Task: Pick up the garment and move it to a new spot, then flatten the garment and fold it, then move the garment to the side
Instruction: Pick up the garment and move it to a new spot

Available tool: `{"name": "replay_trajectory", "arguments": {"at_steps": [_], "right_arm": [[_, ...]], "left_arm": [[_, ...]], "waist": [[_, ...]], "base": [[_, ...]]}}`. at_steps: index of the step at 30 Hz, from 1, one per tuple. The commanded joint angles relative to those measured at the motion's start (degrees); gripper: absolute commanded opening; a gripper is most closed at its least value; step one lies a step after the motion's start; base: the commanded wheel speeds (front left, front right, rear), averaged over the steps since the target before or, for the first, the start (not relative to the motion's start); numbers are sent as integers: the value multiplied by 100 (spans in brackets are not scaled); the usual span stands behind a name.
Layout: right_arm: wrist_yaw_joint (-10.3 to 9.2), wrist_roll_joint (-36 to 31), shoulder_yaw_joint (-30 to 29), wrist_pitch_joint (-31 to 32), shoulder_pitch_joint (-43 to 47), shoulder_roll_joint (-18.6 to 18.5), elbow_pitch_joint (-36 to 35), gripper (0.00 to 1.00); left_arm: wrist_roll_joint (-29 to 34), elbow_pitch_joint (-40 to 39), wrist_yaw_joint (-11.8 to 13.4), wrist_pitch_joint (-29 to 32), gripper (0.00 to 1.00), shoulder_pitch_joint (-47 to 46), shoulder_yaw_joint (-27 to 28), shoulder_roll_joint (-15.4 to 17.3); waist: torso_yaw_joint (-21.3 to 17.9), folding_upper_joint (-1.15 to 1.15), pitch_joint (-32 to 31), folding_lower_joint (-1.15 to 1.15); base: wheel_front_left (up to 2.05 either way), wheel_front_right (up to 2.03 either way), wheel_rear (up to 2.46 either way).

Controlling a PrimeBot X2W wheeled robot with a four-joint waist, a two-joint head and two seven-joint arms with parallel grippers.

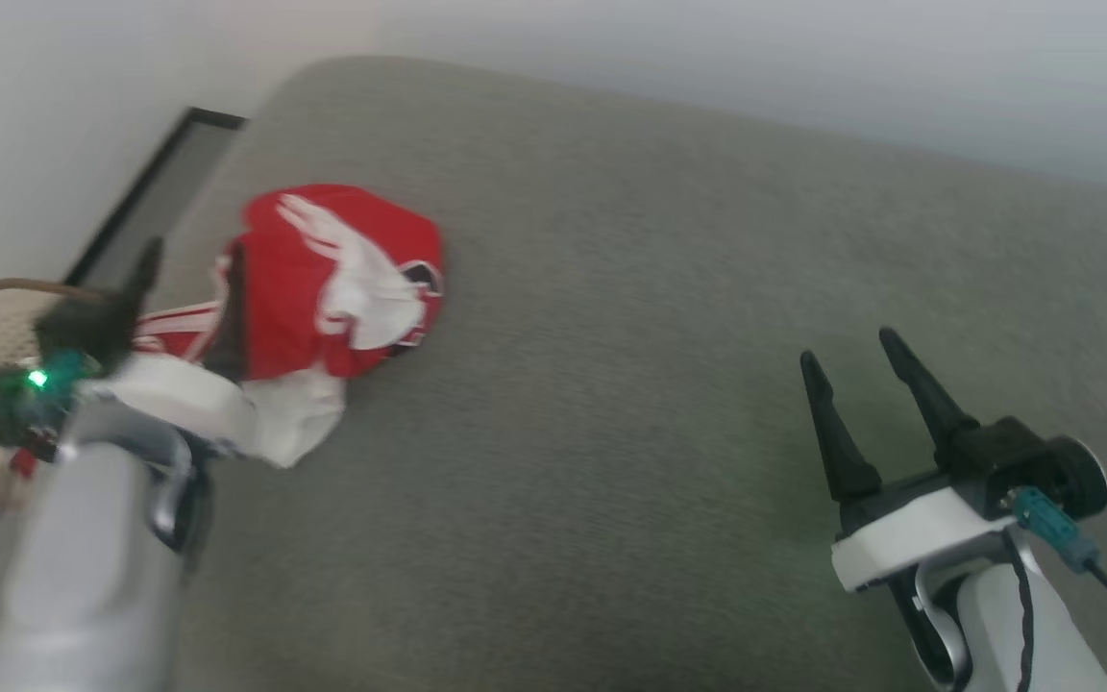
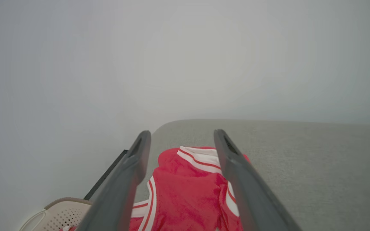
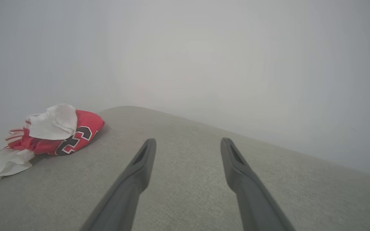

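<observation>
Though faint overhead, garment [image 3: 88, 123] numeral [image 3: 72, 142] clear wrist-side.

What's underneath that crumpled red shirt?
The shirt lies bunched on the grey cushion. Its folds cover whatever is directly beneath, so nothing else can be seen there.

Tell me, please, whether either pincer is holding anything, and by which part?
Nothing is held: left pincer open at the garment, right pincer open over the cushion.
</observation>
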Motion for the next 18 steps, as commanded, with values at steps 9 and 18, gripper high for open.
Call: {"name": "replay_trajectory", "arguments": {"at_steps": [9, 18], "right_arm": [[-8, 29, 4, -12, -362, 79, -159, 100], [-8, -43, 20, -12, -579, 23, -356, 100]], "left_arm": [[-1388, 2676, -52, 1614, 100, -1672, 41, 886], [-2366, 3356, -55, 3688, 100, -2140, -282, 1171]], "waist": [[-1213, 0, 860, 0], [-1577, 0, 1440, 0]], "base": [[0, 0, 0], [0, 0, 0]]}}
